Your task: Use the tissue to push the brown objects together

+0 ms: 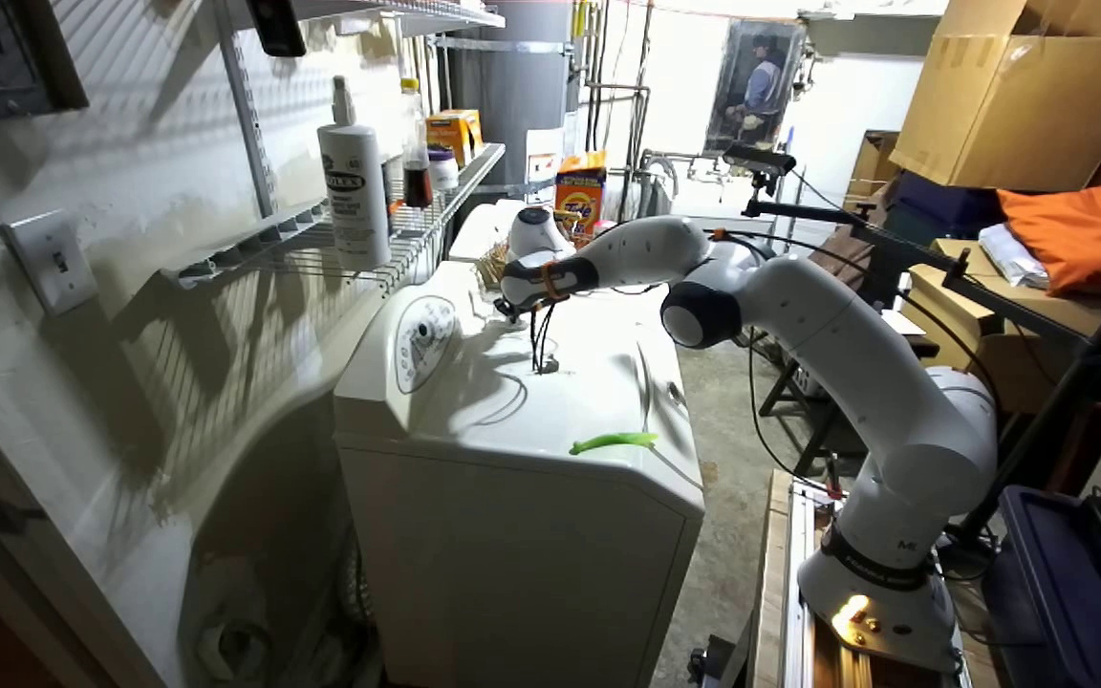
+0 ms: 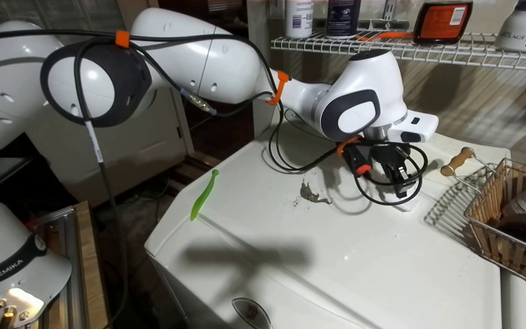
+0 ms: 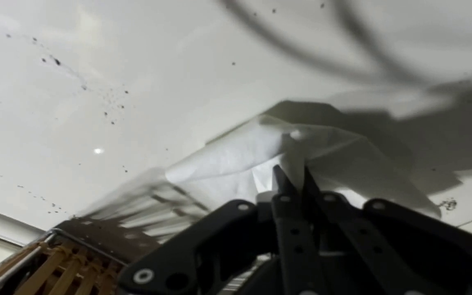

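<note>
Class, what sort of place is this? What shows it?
Probably a laundry or utility area: a white machine like a washer or dryer with a dial, an orange Tide box and a large grey tank.

arm (image 1: 828, 330): outstretched, bent midway | wrist (image 2: 379, 77): turned downward | gripper (image 3: 293, 174): pointing down, fingers (image 3: 285, 184) pinched close together

The tissue (image 3: 228, 155) is white, the jaws black, the debris (image 2: 310, 194) mottled grey-brown, the surface (image 2: 381, 256) white and darkly speckled. Bright green marks the slim strip (image 2: 203, 195); orange, the cable straps (image 2: 280, 87) of the white-and-black robot arm (image 2: 226, 68), likewise the Tide box (image 1: 581, 189). The slatted basket (image 2: 498, 248) is tan; the wall (image 1: 159, 172), off-white, striped with grey shadow
</note>
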`<state>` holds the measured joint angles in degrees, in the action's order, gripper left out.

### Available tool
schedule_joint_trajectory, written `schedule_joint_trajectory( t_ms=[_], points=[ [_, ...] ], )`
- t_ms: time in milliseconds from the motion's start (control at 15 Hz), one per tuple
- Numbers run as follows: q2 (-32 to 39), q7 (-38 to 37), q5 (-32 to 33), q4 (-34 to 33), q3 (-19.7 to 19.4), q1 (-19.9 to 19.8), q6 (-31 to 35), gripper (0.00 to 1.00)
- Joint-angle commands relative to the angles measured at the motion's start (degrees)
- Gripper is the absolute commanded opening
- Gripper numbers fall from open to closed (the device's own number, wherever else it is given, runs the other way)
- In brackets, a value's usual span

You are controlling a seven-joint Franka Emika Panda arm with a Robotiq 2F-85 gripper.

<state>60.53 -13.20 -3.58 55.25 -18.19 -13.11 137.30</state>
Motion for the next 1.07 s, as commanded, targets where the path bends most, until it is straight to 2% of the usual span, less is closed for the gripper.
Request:
schedule_joint_trajectory(
  t_ms=[0, 600, 1000],
  points=[
    [-0.6, -3.6, 0.9, -0.9, -2.1, 1.8, -8.7, 0.0],
    [-2.5, -1.8, 0.5, -0.2, -1.8, 3.1, -26.8, 0.01],
    [-2.8, -1.3, -0.7, -0.1, -0.9, 2.7, -34.9, 0.01]
  ],
)
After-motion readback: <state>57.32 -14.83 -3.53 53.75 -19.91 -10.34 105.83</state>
